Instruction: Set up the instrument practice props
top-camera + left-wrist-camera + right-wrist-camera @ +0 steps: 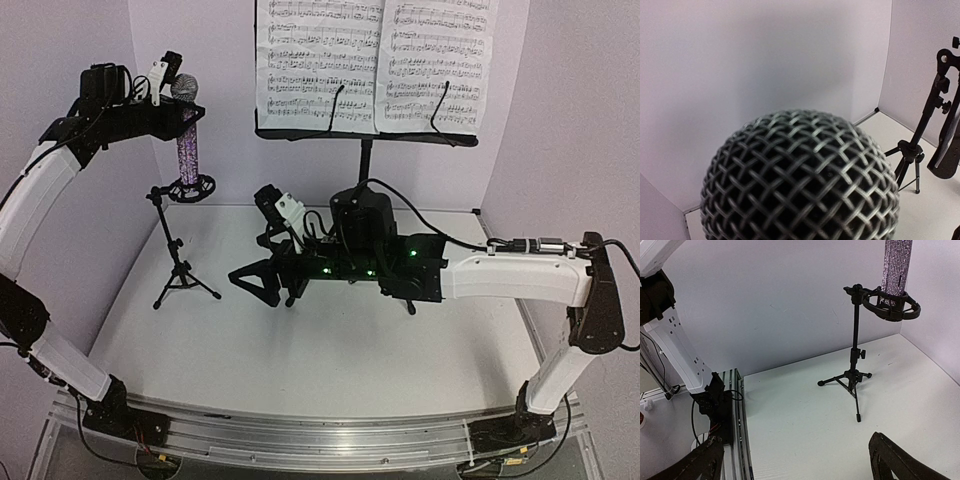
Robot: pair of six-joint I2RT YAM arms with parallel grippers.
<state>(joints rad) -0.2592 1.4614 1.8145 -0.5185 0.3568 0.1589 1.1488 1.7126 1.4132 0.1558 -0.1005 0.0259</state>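
The glittery purple-silver microphone [189,148] stands upright with its lower end in the ring clip [890,307] of the small black tripod mic stand [176,262]. My left gripper [183,108] is shut on the microphone just under its mesh head. That head [800,180] fills the left wrist view and hides the fingers. The black music stand [366,136] stands at the back and carries two white music sheets [375,60]. My right gripper [258,268] is open and empty, well above the table, right of the mic stand [855,375].
White walls close the table on the left, back and right. A black tripod and pole [920,145] show at the right edge of the left wrist view. The aluminium rail [300,440] with the arm bases runs along the near edge.
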